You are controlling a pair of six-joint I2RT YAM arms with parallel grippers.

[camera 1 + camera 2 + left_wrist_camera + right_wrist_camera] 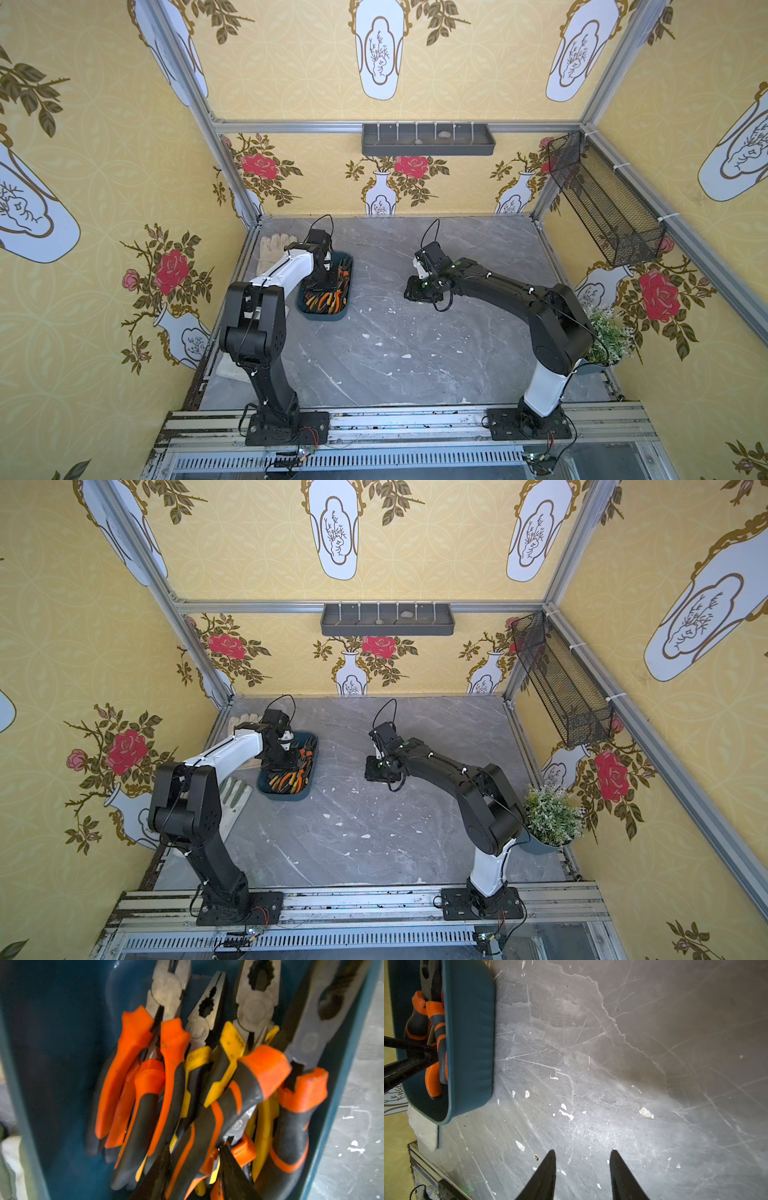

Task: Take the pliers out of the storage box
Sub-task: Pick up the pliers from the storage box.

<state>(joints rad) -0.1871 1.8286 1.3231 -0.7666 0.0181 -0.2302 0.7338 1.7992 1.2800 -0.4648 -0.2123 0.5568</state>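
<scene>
Pliers point(172, 1053) crowd the storage box point(41, 1053), half hidden by the left pincer point(195, 1153).

Both top views are bright and even, with soft shadows on the table point(395, 353) and lines bowing toward the edges. The left wrist view is blurred: pliers point(207, 1084) smeared, box point(52, 1064) floor dim. The right wrist view is sharp, the table glaring pale close up and darkening farther off
</scene>
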